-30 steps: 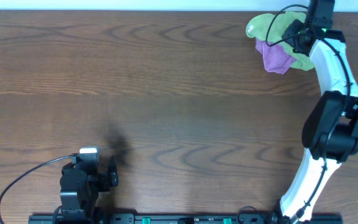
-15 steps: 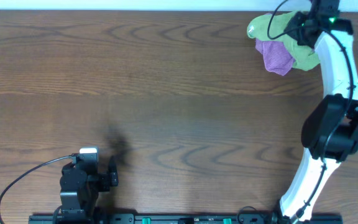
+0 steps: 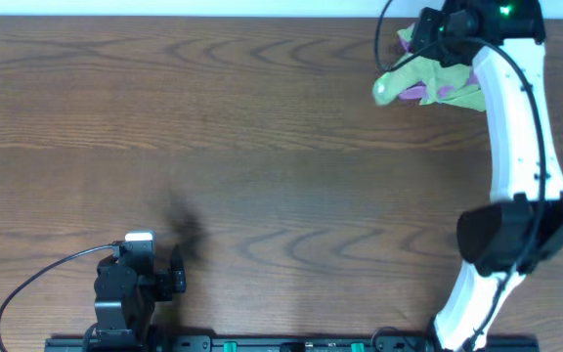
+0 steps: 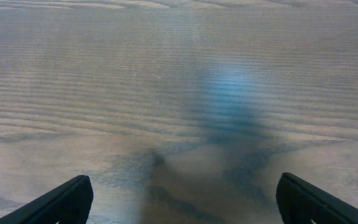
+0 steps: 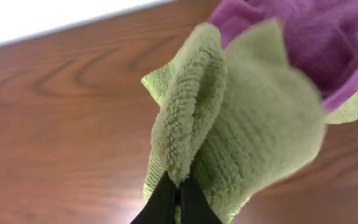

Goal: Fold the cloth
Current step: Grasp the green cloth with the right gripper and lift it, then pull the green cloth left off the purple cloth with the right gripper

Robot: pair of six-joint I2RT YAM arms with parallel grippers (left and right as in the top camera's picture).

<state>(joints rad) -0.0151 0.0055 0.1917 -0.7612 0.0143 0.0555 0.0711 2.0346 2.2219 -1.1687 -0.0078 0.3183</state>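
**Cloth pinched at the table's far right corner**

The cloth (image 3: 426,76) (image 5: 241,130) is bunched up at the far right corner of the table (image 3: 262,147), with one rounded lobe sticking out to the left. The right gripper (image 3: 432,37) (image 5: 176,193) is clenched on a thick doubled fold of it; the two dark fingertips meet with terry squeezed between them. The purple cloth (image 3: 451,91) (image 5: 303,37) is tangled against the green one, showing at its lower edge from overhead and behind it in the wrist view. Which of the two lies on top cannot be told. The white right arm (image 3: 516,147) stretches from the near edge to that corner. Well apart, at the near left, the left gripper (image 3: 169,279) (image 4: 185,208) stands released and holds nothing, with only bare wood between its fingers.
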